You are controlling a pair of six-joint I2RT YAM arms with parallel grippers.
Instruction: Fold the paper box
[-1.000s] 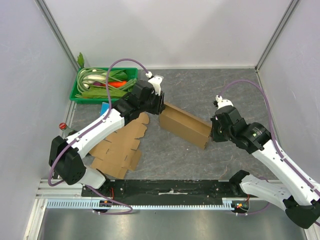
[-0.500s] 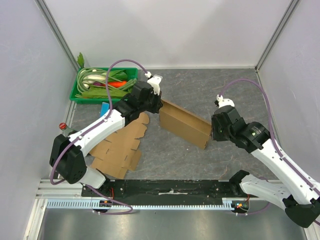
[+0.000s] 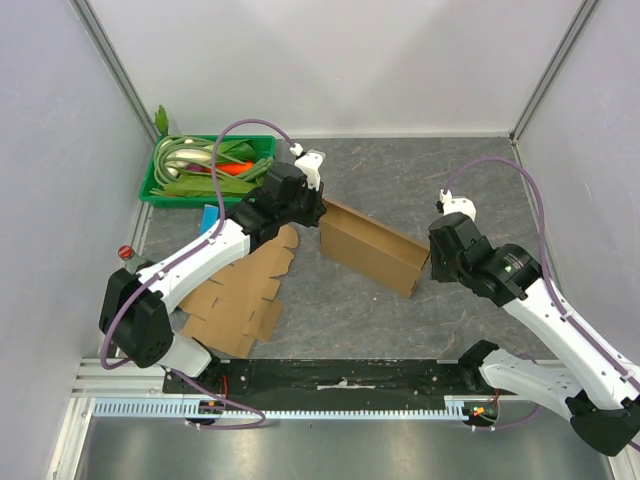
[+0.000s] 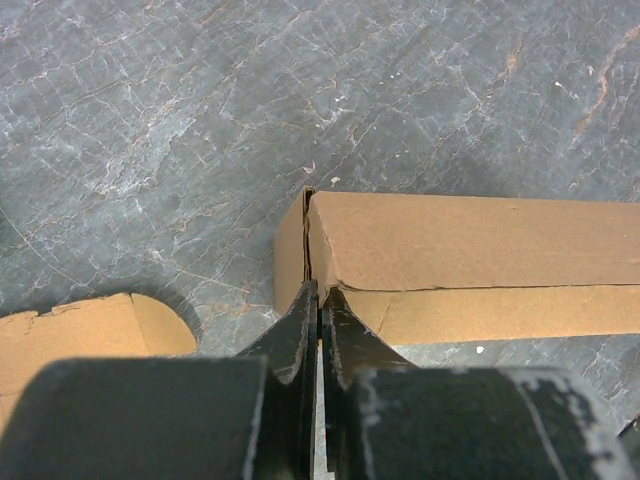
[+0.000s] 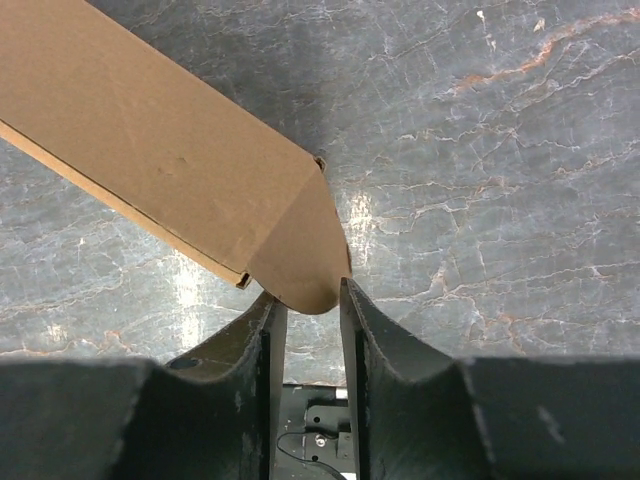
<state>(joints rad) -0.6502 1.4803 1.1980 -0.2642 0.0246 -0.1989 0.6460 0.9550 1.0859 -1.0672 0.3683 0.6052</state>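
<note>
Left end effector [image 4: 318,292] pinches one end of the paper box [image 4: 470,240]; right end effector [image 5: 310,296], slightly open, straddles its flap [image 5: 298,240] over the grey counter [image 5: 480,150].

No text, label or number can be read anywhere.

Tabletop [image 3: 400,180]: dark grey stone-look surface w/ pale veins, matte, soft glare patches in the wrist views. Plain pale walls on 3 sides: back wall [image 3: 330,60], L wall [image 3: 50,200], R wall [image 3: 590,180]. Alu posts at both far corners: L post [image 3: 105,50], R post [image 3: 550,65]. Near edge: black strip [image 3: 340,375], then slotted rail [image 3: 330,410], then brushed metal sheet [image 3: 330,450]. Light even, diffuse, faint shadows.
</note>
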